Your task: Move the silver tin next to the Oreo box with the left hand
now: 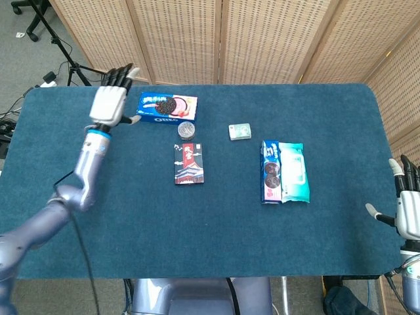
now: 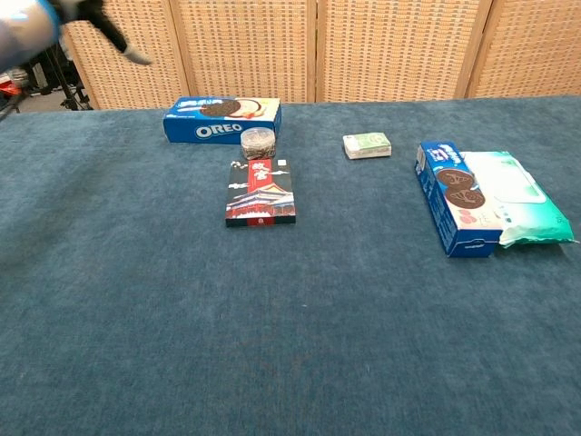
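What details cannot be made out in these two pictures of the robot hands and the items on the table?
- Left robot hand, chest view: motion-blurred and cut off by the top-left corner.
- Right robot hand: cut by the right edge in head view; absent from chest view.
- Silver tin against the Oreo box: touching or apart is too fine to tell.
- Small green packet: print too small to read.

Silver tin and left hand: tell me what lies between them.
Head view: the Oreo box lies between left hand and silver tin.
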You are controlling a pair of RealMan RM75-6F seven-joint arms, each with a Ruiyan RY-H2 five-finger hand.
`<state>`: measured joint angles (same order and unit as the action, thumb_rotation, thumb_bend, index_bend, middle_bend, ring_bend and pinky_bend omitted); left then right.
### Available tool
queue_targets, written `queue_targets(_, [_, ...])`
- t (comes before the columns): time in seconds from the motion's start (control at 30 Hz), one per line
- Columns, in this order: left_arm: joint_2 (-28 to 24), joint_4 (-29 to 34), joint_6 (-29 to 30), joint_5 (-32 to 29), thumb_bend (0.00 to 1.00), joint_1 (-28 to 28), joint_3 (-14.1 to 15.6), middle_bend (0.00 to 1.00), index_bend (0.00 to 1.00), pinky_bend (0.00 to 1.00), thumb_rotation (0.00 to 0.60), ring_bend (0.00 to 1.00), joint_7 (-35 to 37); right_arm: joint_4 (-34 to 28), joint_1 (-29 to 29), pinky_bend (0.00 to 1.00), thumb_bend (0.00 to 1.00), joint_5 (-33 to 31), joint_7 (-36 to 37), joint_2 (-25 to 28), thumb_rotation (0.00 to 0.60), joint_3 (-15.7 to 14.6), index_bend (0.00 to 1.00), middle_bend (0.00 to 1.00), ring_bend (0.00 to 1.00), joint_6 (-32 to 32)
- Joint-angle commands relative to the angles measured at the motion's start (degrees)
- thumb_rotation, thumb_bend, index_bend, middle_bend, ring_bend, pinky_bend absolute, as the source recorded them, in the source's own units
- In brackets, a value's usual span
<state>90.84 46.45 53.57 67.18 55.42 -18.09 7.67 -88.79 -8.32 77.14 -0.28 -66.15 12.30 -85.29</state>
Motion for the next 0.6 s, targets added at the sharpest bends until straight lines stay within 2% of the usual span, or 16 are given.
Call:
queue_targets(0.03, [-15.54,20.99,9.82,0.79,0.00,-15.35,5.07,0.00,0.00,0.00,0.600,0.00,-0.74,-0.50,0.00,0.00,0.00,0.71,0.25,0.25,0.600,-0.30,0.00,0.00,0.00,-0.11])
queue_targets(0.2, [-19.88,28.23,15.70,2.39,0.00,-23.84,8.82,0.00,0.00,0.00,0.600,0.00,2.72,-1.31,0.13,0.00,0.00,1.86,0.31,0.62,0.600,-0.80,0.00,0.00,0.00,-0.47])
queue_targets(0.37, [-20.45,32.27,21.72,3.55,0.00,-31.79,12.00,0.00,0.00,0.00,0.600,0.00,6.54,-1.85,0.36,0.00,0.00,1.98,-0.12,1.13,0.600,-1.11,0.00,0.00,0.00,-0.48])
queue_targets(0.5, [-19.14,32.87,27.14,4.07,0.00,-36.77,14.39,0.00,0.00,0.00,0.600,0.00,0.50,-1.93,0.67,0.00,0.00,2.55,0.22,1.45,0.600,-1.29,0.00,0.00,0.00,-1.09])
queue_targets(0.6, [-18.10,34.06,29.43,4.38,0.00,-38.83,14.92,0.00,0.00,0.00,0.600,0.00,-1.95,-2.22,1.01,0.00,0.00,3.08,0.93,1.85,0.600,-1.41,0.00,0.00,0.00,-1.68])
